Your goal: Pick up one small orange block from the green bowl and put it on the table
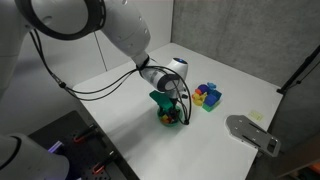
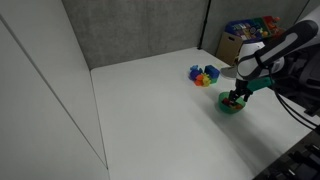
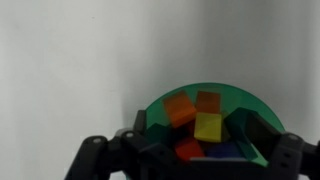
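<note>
The green bowl [image 3: 165, 100] sits on the white table [image 3: 70, 70] and shows in both exterior views [image 1: 160, 100] [image 2: 228, 108]. In the wrist view it holds two small orange blocks [image 3: 180, 108] [image 3: 208, 101], a yellow block [image 3: 209, 126], a redder orange block [image 3: 188, 150] and something blue. My gripper [image 3: 197, 138] is open and held above the bowl, with one finger on each side of the pile. The fingers do not close on any block. In both exterior views the gripper [image 1: 170, 108] [image 2: 236, 96] hides part of the bowl.
A pile of blue, yellow and purple blocks stands close behind the bowl. A grey metal plate [image 1: 255, 133] lies at the table's edge. A box of colourful items [image 2: 250, 30] stands off the table. A black cable [image 1: 100, 90] hangs from the arm.
</note>
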